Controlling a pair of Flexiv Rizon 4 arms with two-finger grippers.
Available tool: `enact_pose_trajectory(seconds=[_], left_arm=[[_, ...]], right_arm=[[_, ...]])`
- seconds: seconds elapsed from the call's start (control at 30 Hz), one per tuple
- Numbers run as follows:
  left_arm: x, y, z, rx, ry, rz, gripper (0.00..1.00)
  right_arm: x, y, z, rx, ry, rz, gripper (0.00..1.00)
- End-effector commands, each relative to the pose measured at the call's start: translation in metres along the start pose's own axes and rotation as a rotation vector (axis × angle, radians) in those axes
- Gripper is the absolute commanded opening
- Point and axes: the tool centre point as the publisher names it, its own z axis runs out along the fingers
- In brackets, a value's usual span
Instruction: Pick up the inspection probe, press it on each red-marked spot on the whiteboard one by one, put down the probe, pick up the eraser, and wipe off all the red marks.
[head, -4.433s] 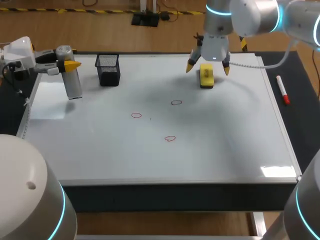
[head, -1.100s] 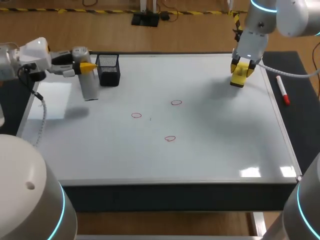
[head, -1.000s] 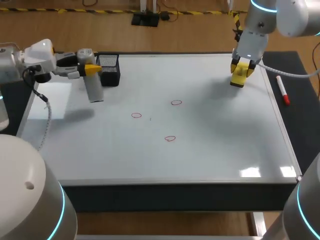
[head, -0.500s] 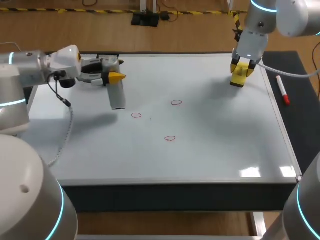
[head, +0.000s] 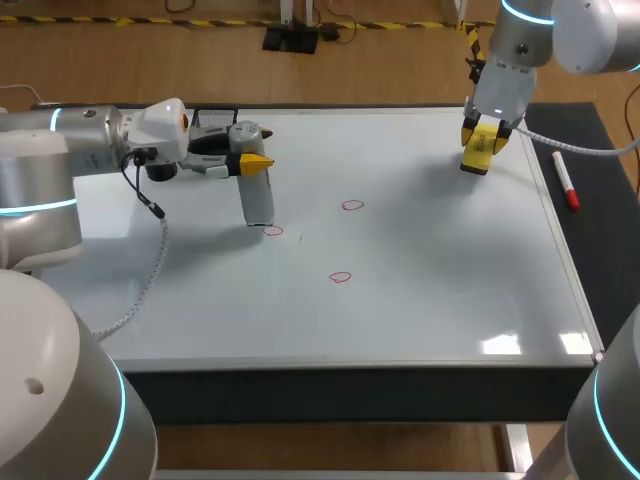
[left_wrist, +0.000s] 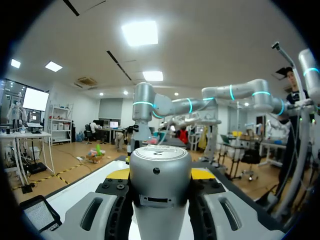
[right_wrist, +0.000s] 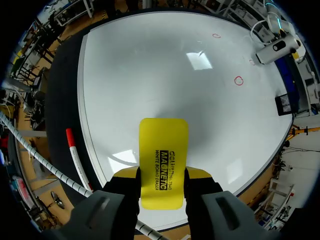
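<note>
Silver-grey metal, round as a can, the probe hangs upright from my left gripper at the left-middle of the head view. Both yellow-tipped fingers are clamped on its upper part. Its lower end is just beside the leftmost red mark; I cannot tell whether it touches the whiteboard. Seen from my left wrist, its flat cap carries one small printed character, and a dark dot sits on its side just under the cap. Behind my left arm a black mesh cup shows partly. Two more red marks lie toward the centre, one higher, one lower. At the upper right my right gripper clasps the yellow eraser from both sides over the board; black lettering runs across its face. Farthest right, a red pen lies on the dark mat.
</note>
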Motion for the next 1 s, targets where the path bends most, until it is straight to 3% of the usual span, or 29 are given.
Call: enact_pose_trajectory(seconds=[0.03,1.0], left_arm=[[-0.004,0.007,0.003,0.01,0.022,-0.005,0.0],[0.005,0.026,0.02,-0.028,0.066,0.003,0.0]], right_arm=[[0.0,0.0,-0.001,0.001,0.004,-0.002,0.0],[0.0,0.0,-0.001,0.001,0.004,-0.002,0.0]])
